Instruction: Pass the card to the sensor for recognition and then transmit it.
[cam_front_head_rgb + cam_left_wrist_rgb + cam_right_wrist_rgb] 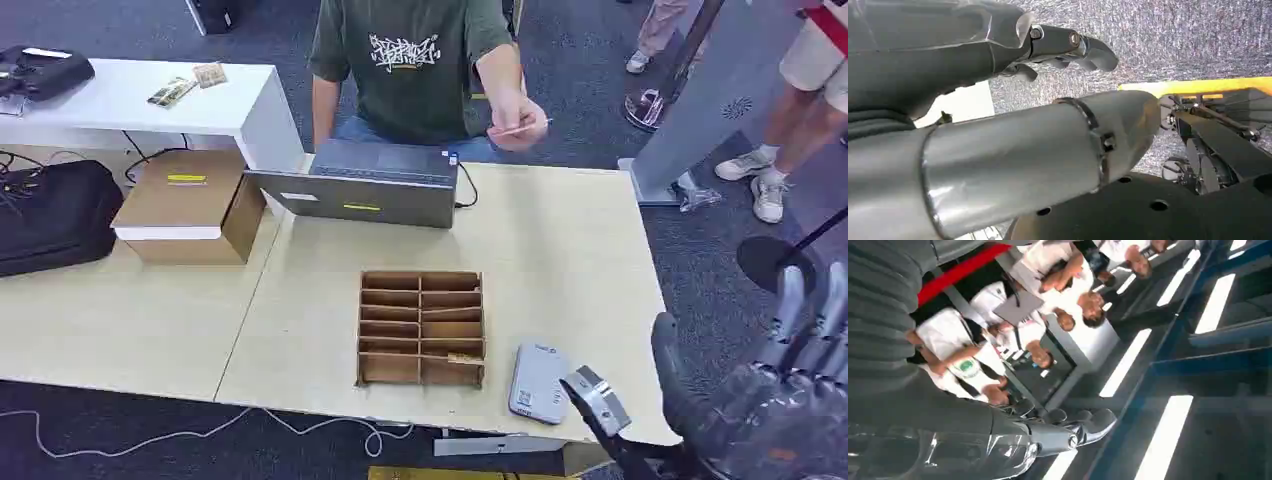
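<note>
Handover stage, judged: card (520, 128) pinched by person's hand (515, 118) beyond the laptop (365, 185), sensor (538, 382) beside divider box (421, 327); right hand (790, 375) empty, fingers apart, must reach; left hand (1068, 47) hanging, open, empty.

white graffiti lettering on person's green shirt (404, 52) (too stylised to read)

Head view: even, bright overhead light, soft shadows only, desk (560, 260) pale without glare. Left wrist view: bright sheen streaks on silver arm (1013, 155), carpet sharp. Right wrist view: long ceiling light strips (1168, 435) blown out white, people (998, 335) soft, smeared; fingers (1083, 425) show specular highlights.
</note>
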